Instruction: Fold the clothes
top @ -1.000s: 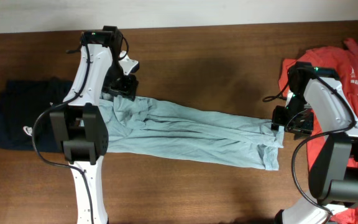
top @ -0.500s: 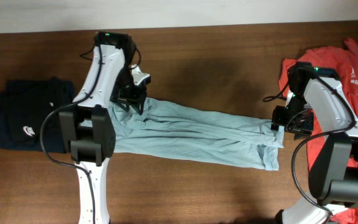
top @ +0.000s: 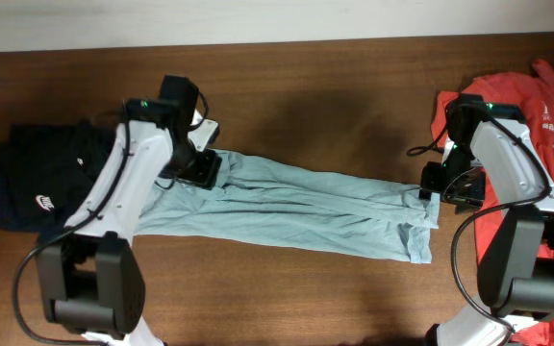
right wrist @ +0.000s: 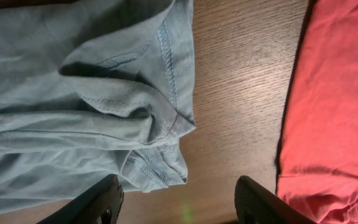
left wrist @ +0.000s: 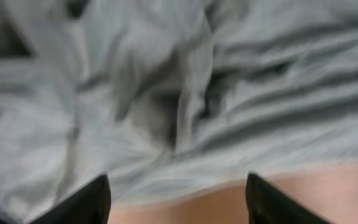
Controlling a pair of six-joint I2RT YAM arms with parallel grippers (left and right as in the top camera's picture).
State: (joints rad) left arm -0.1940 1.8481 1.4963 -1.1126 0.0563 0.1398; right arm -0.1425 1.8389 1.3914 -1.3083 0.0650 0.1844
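Light blue-grey trousers (top: 296,207) lie stretched across the table, waist at the left, leg hems at the right. My left gripper (top: 198,169) hovers over the crumpled waist end; in the blurred left wrist view its fingers (left wrist: 178,202) are open and empty above the fabric (left wrist: 166,93), at its edge. My right gripper (top: 440,194) is at the leg hems; in the right wrist view its fingers (right wrist: 182,202) are open and empty, with the stitched hems (right wrist: 157,137) just ahead and bare wood between them.
A red garment (top: 537,106) lies crumpled at the right edge under the right arm, and shows in the right wrist view (right wrist: 340,93). A folded dark navy garment (top: 32,183) with a white logo lies at the far left, next to the trousers' waist.
My left arm has swung and its gripper has moved toward the table's front, onto the trousers' waist. The waist end has shifted a little. The right arm has not moved.
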